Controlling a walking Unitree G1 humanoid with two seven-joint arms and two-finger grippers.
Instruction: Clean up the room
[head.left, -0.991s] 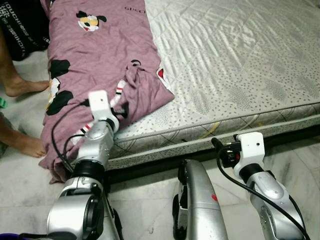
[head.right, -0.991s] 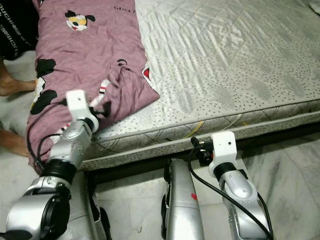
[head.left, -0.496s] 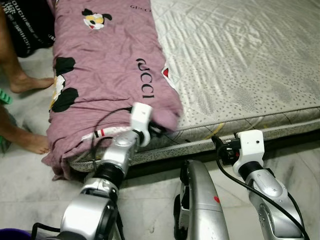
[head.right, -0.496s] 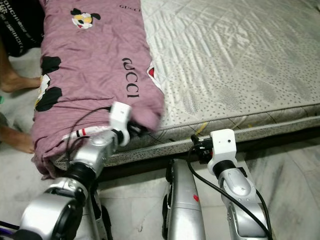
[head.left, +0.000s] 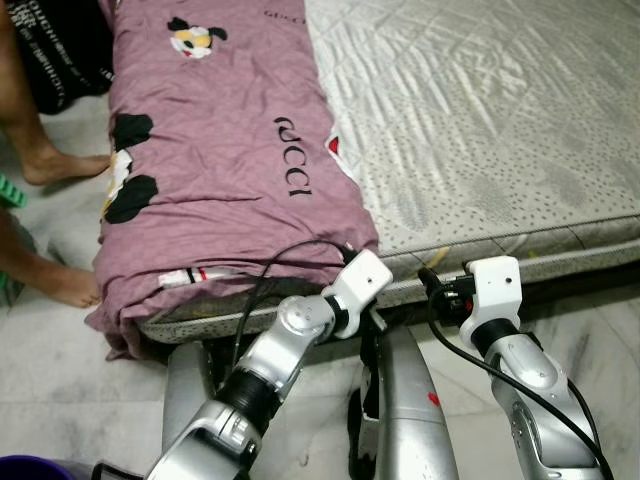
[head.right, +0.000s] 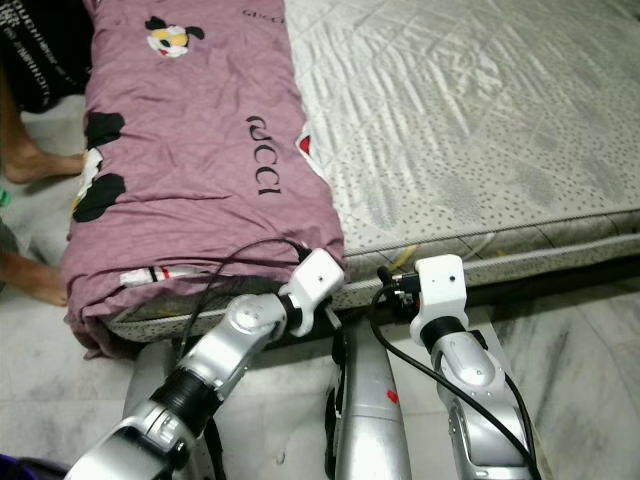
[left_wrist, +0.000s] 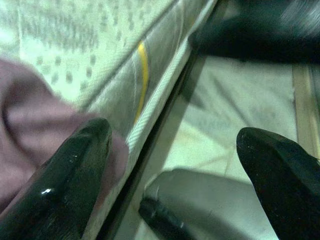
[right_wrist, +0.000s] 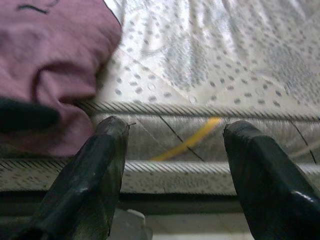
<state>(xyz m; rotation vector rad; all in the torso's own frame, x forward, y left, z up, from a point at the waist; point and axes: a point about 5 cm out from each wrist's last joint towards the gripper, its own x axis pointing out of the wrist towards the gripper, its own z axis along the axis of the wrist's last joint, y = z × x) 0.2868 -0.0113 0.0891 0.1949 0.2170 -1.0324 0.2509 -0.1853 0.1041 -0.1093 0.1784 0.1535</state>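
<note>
We look down at a wide mattress (head.left: 480, 130) in a grey quilted, dotted cover, which takes up most of the scene above a pale marble floor (head.left: 60, 370). Along its left part lies a mauve blanket (head.left: 220, 150), printed with a cartoon duck, black mouse-ear shapes and dark lettering; it is spread flat up the bed, and its near end hangs over the front edge of the mattress, drooping lower at the left corner. To the left of the bed a person's bare feet (head.left: 55, 165) stand on the floor. Our left arm reaches across to the front edge of the bed, and the left gripper (left_wrist: 172, 170) sits right at the near right corner of the blanket, its two black fingers spread apart and holding nothing; one finger (left_wrist: 70, 170) touches the mauve cloth where it folds over the mattress seam. Our right gripper (right_wrist: 172, 165) hovers just before the mattress side, beside the left one, fingers likewise spread and empty, pointing at the piped seam with a yellow stripe (right_wrist: 192, 140) and the corner of the blanket beyond.
</note>
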